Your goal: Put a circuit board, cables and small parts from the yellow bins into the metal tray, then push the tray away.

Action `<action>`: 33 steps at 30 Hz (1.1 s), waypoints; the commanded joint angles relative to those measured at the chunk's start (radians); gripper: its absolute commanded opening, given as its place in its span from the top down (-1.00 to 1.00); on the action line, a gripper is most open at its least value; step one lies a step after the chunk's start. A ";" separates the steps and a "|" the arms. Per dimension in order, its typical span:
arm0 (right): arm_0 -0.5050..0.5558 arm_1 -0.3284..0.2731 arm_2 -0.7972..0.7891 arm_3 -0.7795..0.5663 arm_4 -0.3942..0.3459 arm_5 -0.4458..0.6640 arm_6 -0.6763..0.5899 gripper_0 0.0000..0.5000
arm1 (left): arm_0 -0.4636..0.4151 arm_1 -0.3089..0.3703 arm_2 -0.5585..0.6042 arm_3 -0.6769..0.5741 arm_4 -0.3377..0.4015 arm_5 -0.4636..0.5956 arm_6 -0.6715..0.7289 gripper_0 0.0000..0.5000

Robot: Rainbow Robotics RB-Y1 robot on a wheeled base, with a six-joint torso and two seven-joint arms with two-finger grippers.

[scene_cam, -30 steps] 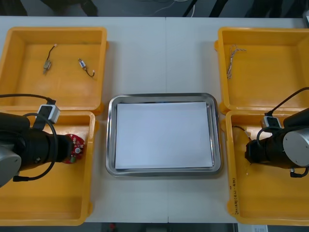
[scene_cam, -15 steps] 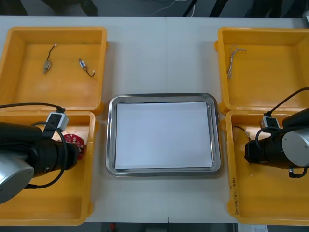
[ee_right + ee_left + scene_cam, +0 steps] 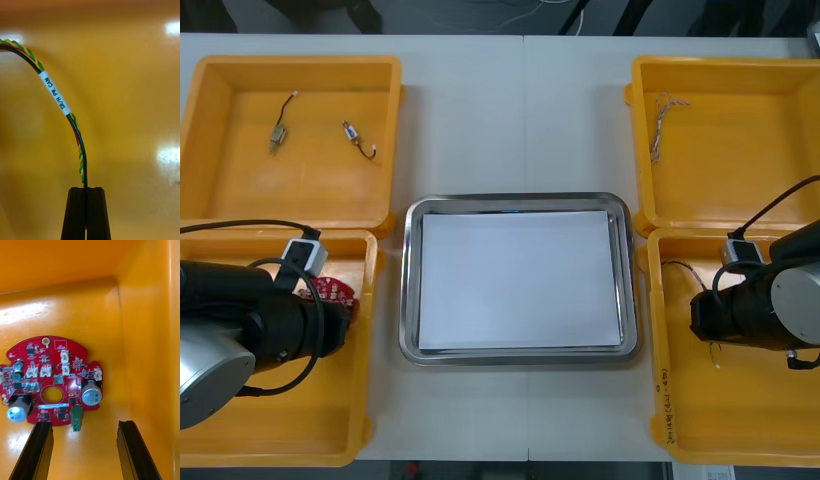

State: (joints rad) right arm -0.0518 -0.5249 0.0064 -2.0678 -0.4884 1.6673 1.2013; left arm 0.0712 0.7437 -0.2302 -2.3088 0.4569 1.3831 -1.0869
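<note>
While reaching into the near-left yellow plastic bin (image 3: 280, 430), holds the left tool (image 3: 84, 423) released, black fingers (image 3: 35, 450) wide apart and touching nothing. Just beyond those fingertips, flat on the bin floor and close to a corner of the bin: a round red circuit board (image 3: 52, 384) studded with small white connectors and two silver cylinders. Over in the near-right yellow plastic bin (image 3: 740, 410), clenches the right tool (image 3: 86, 189) on a thin cable of black, red and yellow-green strands (image 3: 81, 150), pinched between both fingertips, rising from them and curving away above the bin floor, a white printed label (image 3: 55, 93) wrapped around it partway along. At the middle of the light tabletop (image 3: 510, 110), between the two pairs of bins: a shiny metal tray with a white inside (image 3: 408, 280). In the far-left yellow bin (image 3: 240, 190): two small metal parts with short wires (image 3: 278, 130), lying apart from each other. In the far-right yellow bin (image 3: 740, 180): a pale twisted cable (image 3: 662, 120), stretched along the floor near the wall on the tray's side. Left arm (image 3: 240, 330) and right arm (image 3: 780, 300) low over the near bins, one at each side of the tray
</note>
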 commanded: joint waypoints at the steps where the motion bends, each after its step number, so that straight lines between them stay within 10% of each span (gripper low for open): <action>1: 0.020 -0.040 -0.057 -0.095 -0.024 0.057 -0.028 1.00 | 0.025 -0.009 -0.035 0.032 -0.007 -0.062 0.058 -1.00; 15: 0.064 -0.092 -0.232 -0.118 -0.219 0.100 -0.020 1.00 | 0.029 0.003 -0.063 0.088 -0.024 -0.125 0.058 -1.00; 33: 0.273 -0.150 -0.279 -0.190 -0.236 -0.023 -0.023 1.00 | 0.050 0.025 -0.067 0.091 -0.020 -0.139 0.058 -1.00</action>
State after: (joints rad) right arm 0.1773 -0.6432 -0.2440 -2.2252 -0.7143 1.6634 1.2014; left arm 0.0916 0.7442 -0.2803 -2.2155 0.4426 1.2570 -1.0867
